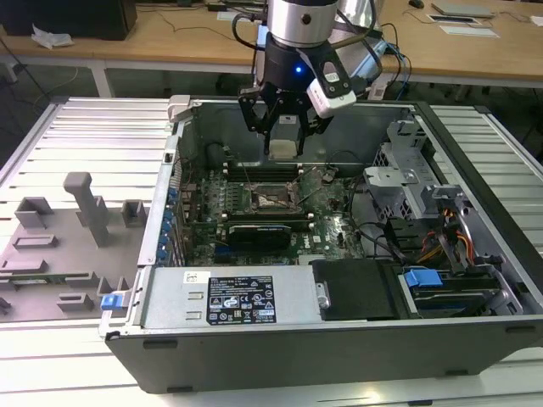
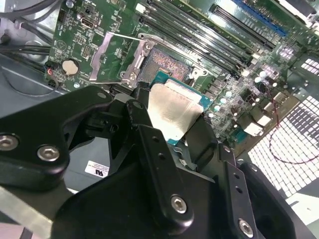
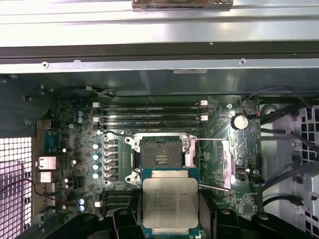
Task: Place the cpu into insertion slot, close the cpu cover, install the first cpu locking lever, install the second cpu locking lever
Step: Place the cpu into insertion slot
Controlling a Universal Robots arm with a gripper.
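Observation:
My gripper hangs over the open computer case and is shut on the cpu, a flat square chip with a pale metal top. Both wrist views show the cpu held level between the black fingers, above the board and just beside the insertion slot. The insertion slot lies bare, its contact field exposed. Beside the socket, the cpu cover is swung open. Two thin locking levers stand free along the cover.
Memory slots run along the far side of the socket, and capacitors line another side. A drive cage with cables fills the exterior view's right of the case. The power supply sits in front. A grey fixture lies outside.

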